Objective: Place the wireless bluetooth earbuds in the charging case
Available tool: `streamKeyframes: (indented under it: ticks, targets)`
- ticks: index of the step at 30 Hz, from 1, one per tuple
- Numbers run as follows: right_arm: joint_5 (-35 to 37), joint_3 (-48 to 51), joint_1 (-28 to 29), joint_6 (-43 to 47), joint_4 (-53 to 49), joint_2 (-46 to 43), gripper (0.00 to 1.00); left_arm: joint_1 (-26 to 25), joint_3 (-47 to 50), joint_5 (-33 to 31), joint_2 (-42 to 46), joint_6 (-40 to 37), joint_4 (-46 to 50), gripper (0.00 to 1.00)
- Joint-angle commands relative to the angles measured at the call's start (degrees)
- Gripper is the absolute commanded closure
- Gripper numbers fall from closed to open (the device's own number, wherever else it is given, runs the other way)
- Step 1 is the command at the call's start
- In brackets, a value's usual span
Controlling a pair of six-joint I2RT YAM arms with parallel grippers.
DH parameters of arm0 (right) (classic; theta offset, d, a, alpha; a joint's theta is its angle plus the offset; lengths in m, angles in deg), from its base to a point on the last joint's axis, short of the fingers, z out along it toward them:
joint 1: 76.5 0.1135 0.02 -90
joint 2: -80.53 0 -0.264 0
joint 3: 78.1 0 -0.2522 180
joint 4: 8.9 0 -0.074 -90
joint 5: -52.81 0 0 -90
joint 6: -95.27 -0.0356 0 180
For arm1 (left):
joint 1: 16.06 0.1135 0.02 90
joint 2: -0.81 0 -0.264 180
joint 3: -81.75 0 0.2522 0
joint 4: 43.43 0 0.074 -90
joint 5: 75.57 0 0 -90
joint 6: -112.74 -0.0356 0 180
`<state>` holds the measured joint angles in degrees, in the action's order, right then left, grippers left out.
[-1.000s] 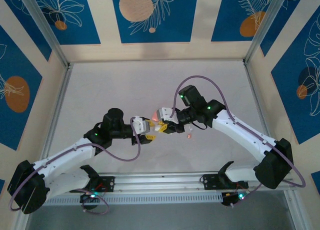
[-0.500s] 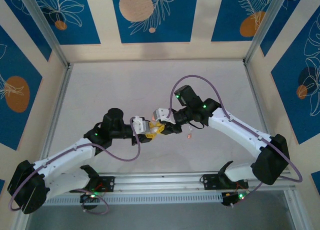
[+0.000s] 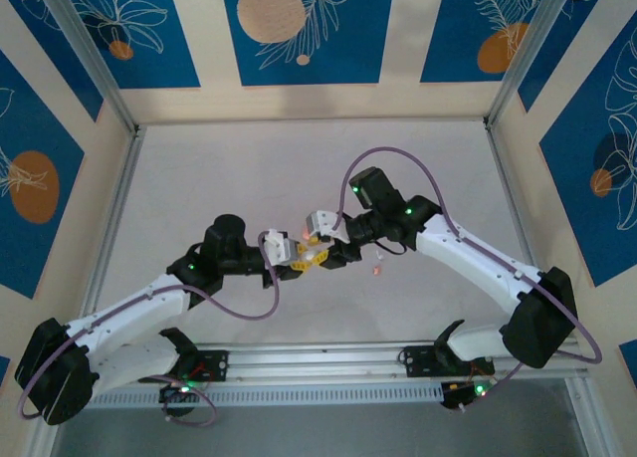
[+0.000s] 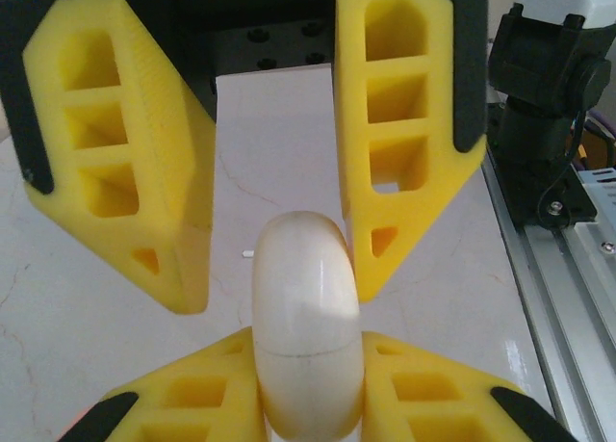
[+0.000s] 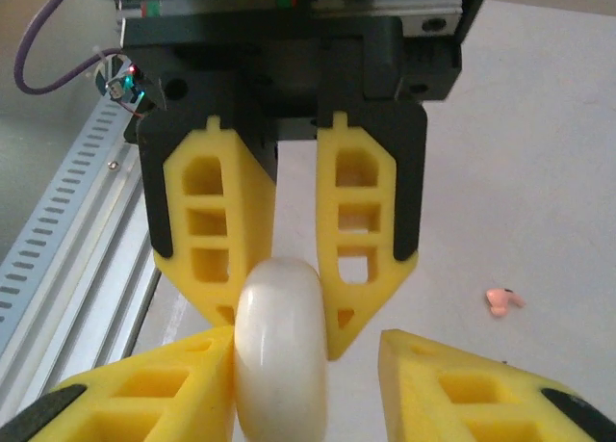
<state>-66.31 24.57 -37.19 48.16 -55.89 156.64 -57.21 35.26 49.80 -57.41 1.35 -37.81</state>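
The charging case (image 4: 306, 307) is a closed rounded pebble with a seam. It looks cream-white in both wrist views (image 5: 281, 355) and white from above (image 3: 304, 238). It is held on edge above the table's middle. My left gripper (image 4: 308, 370) is shut on it, one finger pressed to each side. My right gripper (image 5: 308, 351) faces it from the other side and stands open: one finger touches the case, the other is clear of it. One of the earbuds (image 5: 502, 299), a tiny salmon-pink nub, lies on the table (image 3: 376, 271) to the right of the grippers.
The pale marbled tabletop (image 3: 249, 168) is walled by metal posts and blue patterned panels. An aluminium rail (image 3: 318, 357) with the arm bases runs along the near edge. The right arm's cable (image 3: 398, 156) loops above its wrist.
The left gripper has closed onto the case. The right gripper, which was shut on it, has opened its jaws. The right arm shifted slightly left.
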Motion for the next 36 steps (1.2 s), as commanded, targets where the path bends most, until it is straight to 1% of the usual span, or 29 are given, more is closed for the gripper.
streamKeyframes:
  ticks: [1,6,8,12,19,23,25,28,30,34,36]
  targets:
    - [-1.07,1.38,-1.45,-1.82,2.08,-1.78,0.56,-0.44,-0.80,1.54,0.74,0.40,-1.78,0.76]
    - [0.31,2.98,-3.80,-5.00,6.31,-2.77,0.55,-0.43,-0.80,1.63,0.83,0.56,-1.89,0.77]
    - [-1.32,3.60,-5.42,-6.41,7.87,-3.48,0.54,-0.45,-0.71,1.54,0.71,0.46,-1.81,0.77]
    - [-2.40,4.50,-7.96,-9.89,10.59,-4.09,0.55,-0.47,-0.43,1.54,0.65,0.63,-2.31,0.77]
    - [-5.05,5.74,-9.17,-13.49,12.17,-6.24,0.54,-0.42,0.58,-0.29,0.39,1.42,-4.17,0.78]
    - [-4.19,7.08,-10.42,-21.09,14.07,-8.55,0.54,-0.27,3.45,-3.85,-0.21,3.80,-9.91,0.79]
    - [-1.32,7.32,-11.36,-29.01,13.89,-8.97,0.53,-0.14,5.67,-6.30,-0.58,5.65,-13.81,0.79]
    - [-0.32,6.89,-13.55,-41.07,9.95,-8.12,0.53,-0.07,8.35,-9.20,-0.76,8.67,-17.31,0.79]
    - [-0.24,6.62,-14.47,-45.83,5.68,-6.95,0.53,-0.09,10.51,-10.76,-0.84,10.96,-19.95,0.79]
    - [2.59,5.73,-14.61,-50.68,-3.26,-3.78,0.53,-0.07,14.85,-13.44,-0.28,14.26,-23.82,0.79]
    - [6.84,3.78,-14.61,-53.47,-7.94,-1.11,0.53,-0.05,15.83,-14.32,0.31,14.71,-23.33,0.79]
